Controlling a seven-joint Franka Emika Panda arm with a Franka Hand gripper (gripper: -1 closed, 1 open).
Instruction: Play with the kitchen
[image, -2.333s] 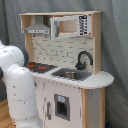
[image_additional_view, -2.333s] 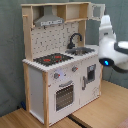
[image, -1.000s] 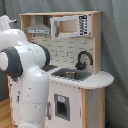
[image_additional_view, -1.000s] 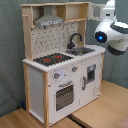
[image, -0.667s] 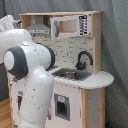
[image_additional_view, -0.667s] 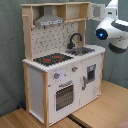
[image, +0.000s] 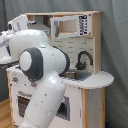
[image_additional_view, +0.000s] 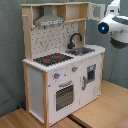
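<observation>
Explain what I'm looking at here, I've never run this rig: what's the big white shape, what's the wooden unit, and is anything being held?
Both pictures show one scene from two fixed cameras. The big white shape is the robot arm; in the first exterior view it fills the foreground and hides the stove. In the second exterior view only part of the arm shows at the upper right, beside the toy kitchen. That view shows the black-red stovetop, sink, black faucet, oven door and upper shelf. The first exterior view shows the arm's working end, and it isn't holding anything.

- Kitchen (image_additional_view: 60, 75) worktop open in second exterior view; faucet (image_additional_view: 75, 39) stands over sink (image_additional_view: 82, 50).
- Arm (image: 42, 75) blocks kitchen's front in first exterior view.
</observation>
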